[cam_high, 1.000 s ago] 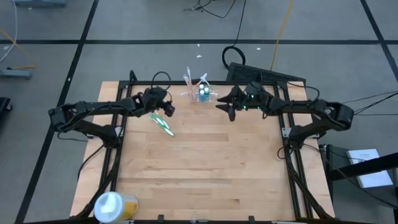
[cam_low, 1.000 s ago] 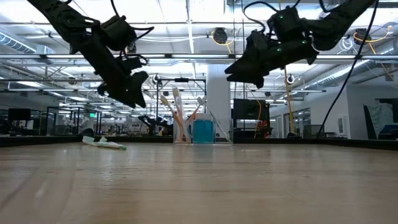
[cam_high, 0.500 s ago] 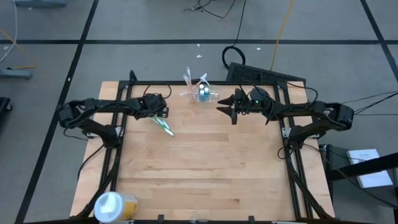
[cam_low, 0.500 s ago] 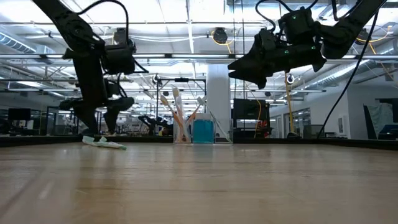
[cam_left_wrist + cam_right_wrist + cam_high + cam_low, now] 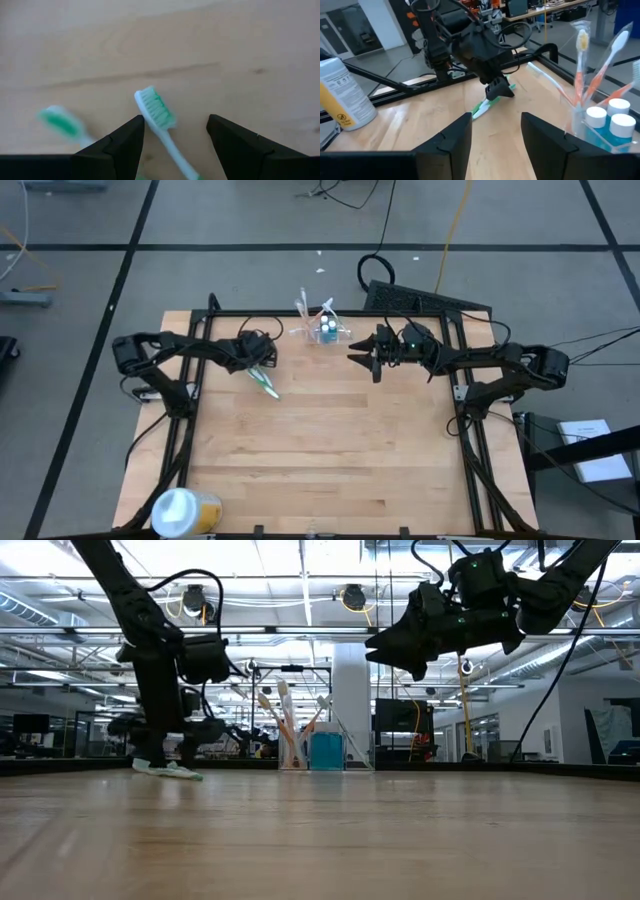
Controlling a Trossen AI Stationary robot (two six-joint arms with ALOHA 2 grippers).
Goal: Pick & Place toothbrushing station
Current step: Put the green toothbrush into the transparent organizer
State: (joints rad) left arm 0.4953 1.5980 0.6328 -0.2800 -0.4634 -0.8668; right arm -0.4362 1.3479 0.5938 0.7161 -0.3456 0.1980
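White-and-yellow tub [image 5: 180, 510] stands at the near left corner of the wooden surface [image 5: 330, 450], well apart from everything else. Mid-surface bare. Further back, left gripper [image 5: 175, 131] is low over two green-and-white toothbrushes [image 5: 262, 380] lying loose on the wood, jaws apart and straddling the bristle head of one [image 5: 156, 107]; nothing held. Right gripper [image 5: 362, 354] hangs above the surface to the right of the holder, jaws apart and empty, waiting. At the far edge, centre, the toothbrushing station [image 5: 322, 330], a clear holder, stands upright with brushes [image 5: 592, 55] and white-capped blue bottles [image 5: 607, 120] in it. Step in hand, as judged: picking a loose brush. To do well: centre the jaws on the handle rather than the bristles, since the handle is thin and flat on the wood; descend until the tips nearly touch, close squarely across the handle, avoid catching the second brush lying beside it.
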